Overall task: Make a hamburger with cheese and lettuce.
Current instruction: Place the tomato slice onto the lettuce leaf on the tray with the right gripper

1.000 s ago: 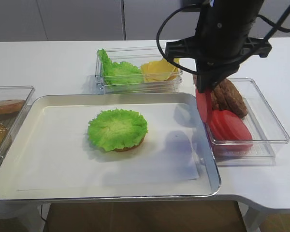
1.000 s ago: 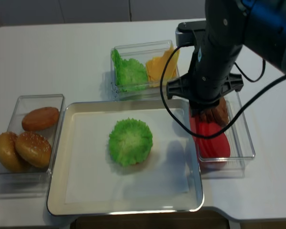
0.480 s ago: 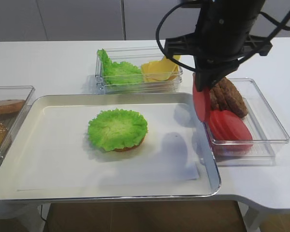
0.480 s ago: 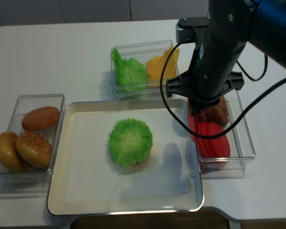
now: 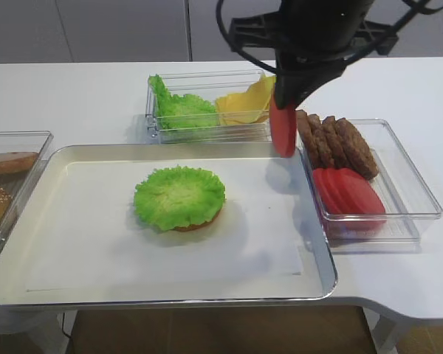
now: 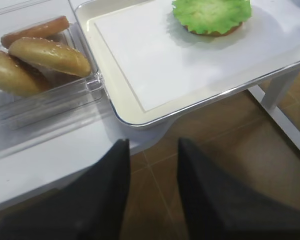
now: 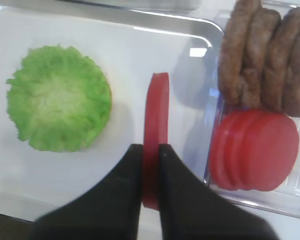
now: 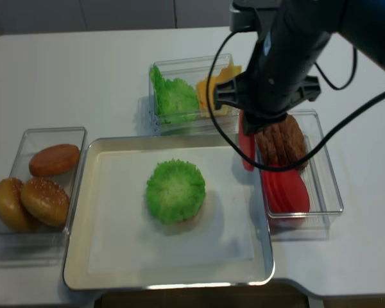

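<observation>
So you are carrying a tomato slice point(image 7: 155, 135) pinched edge-on between the right gripper's point(image 7: 150, 152) closed fingers point(image 7: 131, 165), lettuce point(image 7: 58, 105) lying left of them, cheese point(image 5: 244, 105) not yet added; the left gripper point(image 6: 149, 150) is idling less than half open, empty.

buns point(image 8: 45, 199): 3
patties point(image 5: 338, 144): about 4
tomato slices point(image 7: 257, 150): 4 in box, one held
trays point(image 5: 29, 287): 1

Two overheads, two wrists; shared tray point(image 5: 321, 243)
</observation>
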`<action>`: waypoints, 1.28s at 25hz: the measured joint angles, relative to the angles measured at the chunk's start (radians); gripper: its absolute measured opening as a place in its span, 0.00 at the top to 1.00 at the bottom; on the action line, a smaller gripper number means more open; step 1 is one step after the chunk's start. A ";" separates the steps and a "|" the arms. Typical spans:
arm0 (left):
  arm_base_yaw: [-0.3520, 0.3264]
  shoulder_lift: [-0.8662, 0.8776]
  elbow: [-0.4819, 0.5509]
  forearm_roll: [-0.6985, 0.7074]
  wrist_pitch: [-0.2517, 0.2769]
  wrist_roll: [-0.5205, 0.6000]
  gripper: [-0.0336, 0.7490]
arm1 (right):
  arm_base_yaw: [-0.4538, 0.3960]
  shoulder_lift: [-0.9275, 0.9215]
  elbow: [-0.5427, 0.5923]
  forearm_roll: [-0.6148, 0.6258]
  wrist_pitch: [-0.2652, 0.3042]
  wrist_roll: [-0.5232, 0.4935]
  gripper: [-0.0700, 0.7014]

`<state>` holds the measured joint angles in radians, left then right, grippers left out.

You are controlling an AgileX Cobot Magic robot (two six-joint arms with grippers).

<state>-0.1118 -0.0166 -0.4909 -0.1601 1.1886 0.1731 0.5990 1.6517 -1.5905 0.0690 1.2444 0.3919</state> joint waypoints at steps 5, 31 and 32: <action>0.000 0.000 0.000 0.000 0.000 0.000 0.65 | 0.063 0.054 -0.066 -0.010 0.000 0.000 0.81; 0.000 0.000 0.000 0.000 0.000 0.000 0.65 | 0.119 0.299 -0.225 -0.026 -0.003 0.051 0.81; 0.000 0.000 0.000 0.000 0.000 0.000 0.65 | 0.119 0.299 -0.226 -0.026 -0.003 0.054 0.81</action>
<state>-0.1118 -0.0166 -0.4909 -0.1601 1.1886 0.1731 0.7180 1.9509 -1.8164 0.0431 1.2411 0.4455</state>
